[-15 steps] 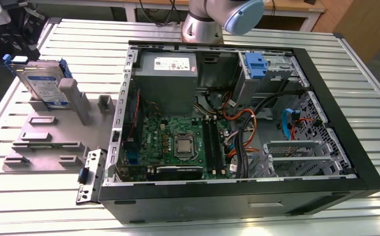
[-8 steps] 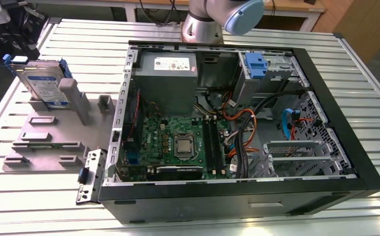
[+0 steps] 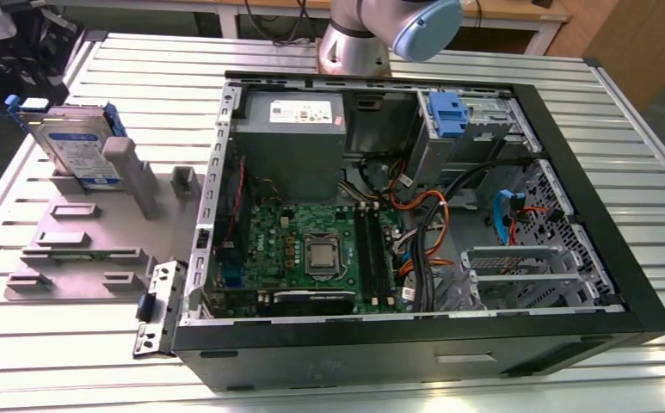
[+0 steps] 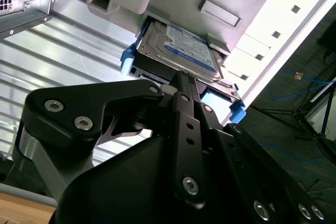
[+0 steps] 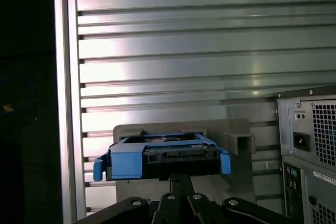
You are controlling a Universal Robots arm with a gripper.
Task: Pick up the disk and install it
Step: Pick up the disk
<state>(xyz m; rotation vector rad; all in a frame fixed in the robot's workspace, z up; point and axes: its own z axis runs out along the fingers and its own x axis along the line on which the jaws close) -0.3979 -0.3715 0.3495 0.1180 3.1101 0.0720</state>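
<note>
The disk [image 3: 77,142] stands on edge in a grey holder [image 3: 80,232] on the slatted table, at the exterior view's left. It is silver with a white-and-blue label and blue side rails. Both wrist views show the disk [image 4: 178,51] [image 5: 165,156] beyond my gripper [image 4: 181,74] [image 5: 177,178]. The fingertips are pressed together with nothing between them, and they are right at the disk's upper edge. The arm's base [image 3: 355,34] rises behind the computer case.
An open black computer case [image 3: 607,258] lies on the table, with a grey power supply [image 3: 292,129], a green board and cables inside. A blue-latched drive bay [image 3: 447,112] is at its far corner. The case's rear panel [image 5: 310,145] is beside the holder.
</note>
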